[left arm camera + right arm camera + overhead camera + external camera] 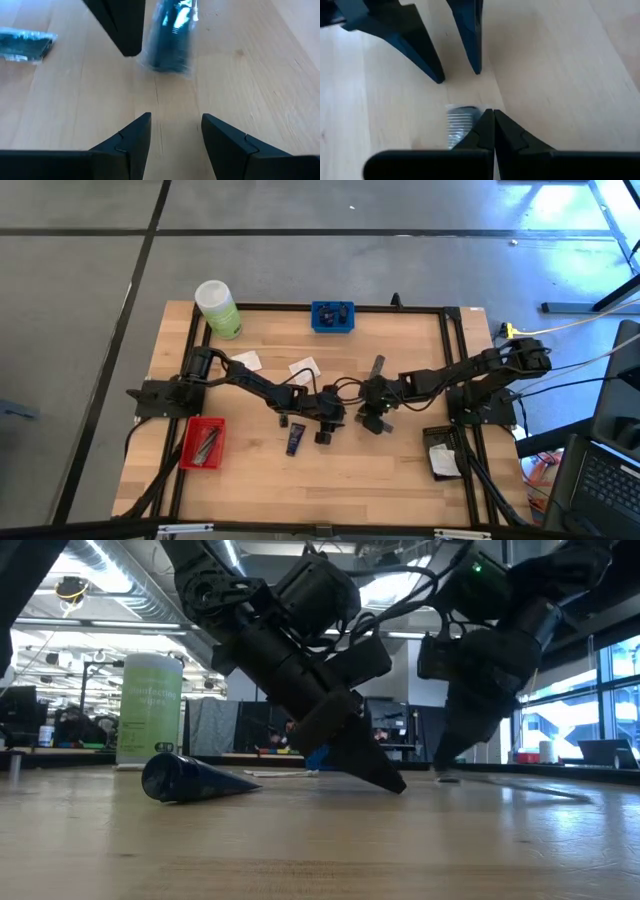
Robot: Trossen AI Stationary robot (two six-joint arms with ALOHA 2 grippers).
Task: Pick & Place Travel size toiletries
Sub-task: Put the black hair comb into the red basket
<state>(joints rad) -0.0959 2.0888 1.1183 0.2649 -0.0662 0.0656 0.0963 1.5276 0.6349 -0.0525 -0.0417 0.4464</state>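
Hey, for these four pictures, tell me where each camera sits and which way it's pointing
High: above, facing straight down; both arms meet mid-table beside the navy tube.
Low: table height, facing the room; both arms descend, navy tube lying left.
Left wrist: faces the table past the open left hand; the clear packet lies ahead.
Right wrist: faces the table; the right hand is shut.
Shared: high and low views both show the green bottle.

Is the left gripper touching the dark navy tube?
Apart. The left wrist view shows bare wood between the left gripper and the dark navy tube.
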